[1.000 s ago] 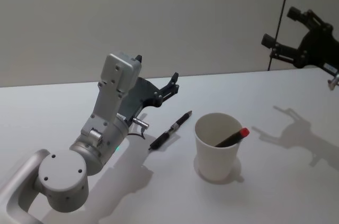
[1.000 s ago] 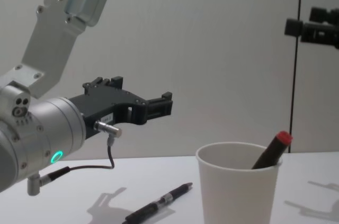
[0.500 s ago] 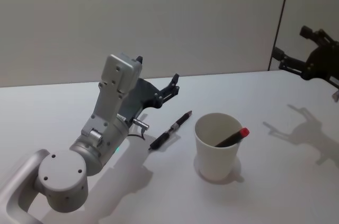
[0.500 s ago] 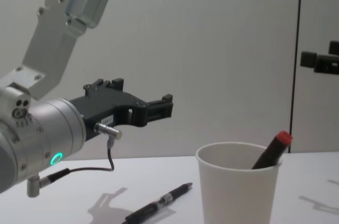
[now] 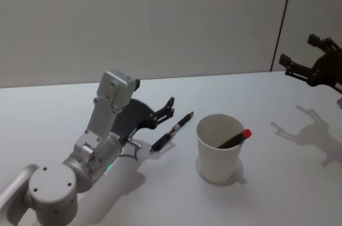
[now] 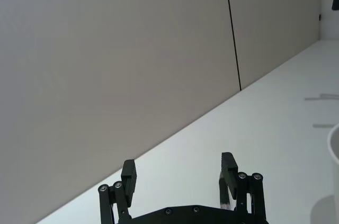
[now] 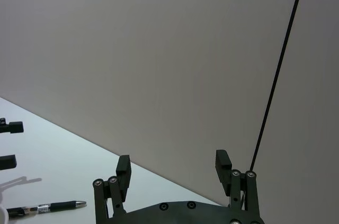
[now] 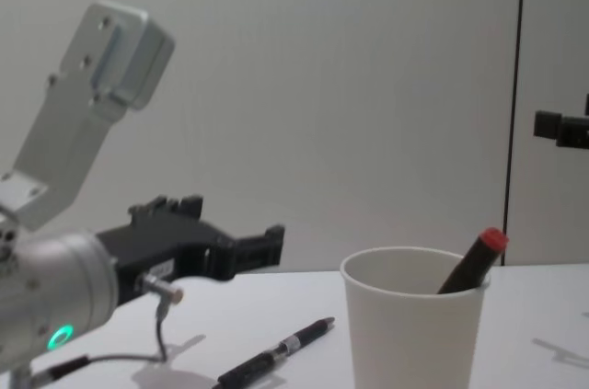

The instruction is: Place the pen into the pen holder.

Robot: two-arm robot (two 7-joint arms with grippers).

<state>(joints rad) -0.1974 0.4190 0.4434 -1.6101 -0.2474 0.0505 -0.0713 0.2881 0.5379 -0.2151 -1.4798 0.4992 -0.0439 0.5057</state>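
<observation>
Two pens logged | I saw left gripper [image 5: 170, 106] drop lower, jaws apart, near black pen [image 5: 172, 131] lying on table [image 5: 278, 98] beside pen holder [image 5: 218, 162]; right gripper [image 5: 297, 49] retreated, spread wide | red-capped pen [image 5: 235, 139] half hidden inside holder

Out of sight
The red-capped pen [image 5: 235, 139] hides its lower half inside the pen holder [image 5: 216, 164] (base cropped in chest view).

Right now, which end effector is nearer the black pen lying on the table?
Left. The left end effector, open, hangs just left of the black pen; the right end effector, open, is raised far to the right, past the pen holder.
</observation>
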